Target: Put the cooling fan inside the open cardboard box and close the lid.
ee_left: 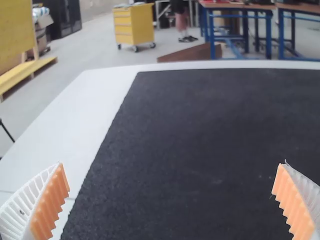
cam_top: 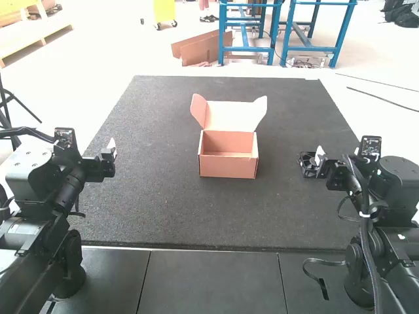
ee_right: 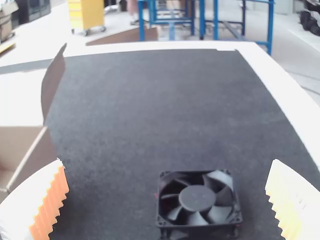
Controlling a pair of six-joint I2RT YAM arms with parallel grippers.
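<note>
Black cooling fan (ee_right: 199, 205) flat on mat (ee_right: 150, 100), just ahead of right claw (ee_right: 167, 197) — released, spread wide.

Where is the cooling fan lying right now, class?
In the high view the cooling fan lies flat on the black mat at the right side, apart from the open cardboard box, directly in front of the right end effector.

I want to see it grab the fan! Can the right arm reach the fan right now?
Probably yes. The fan lies flat on the black mat right in front of the open right pincer, and nothing stands between them.
</note>
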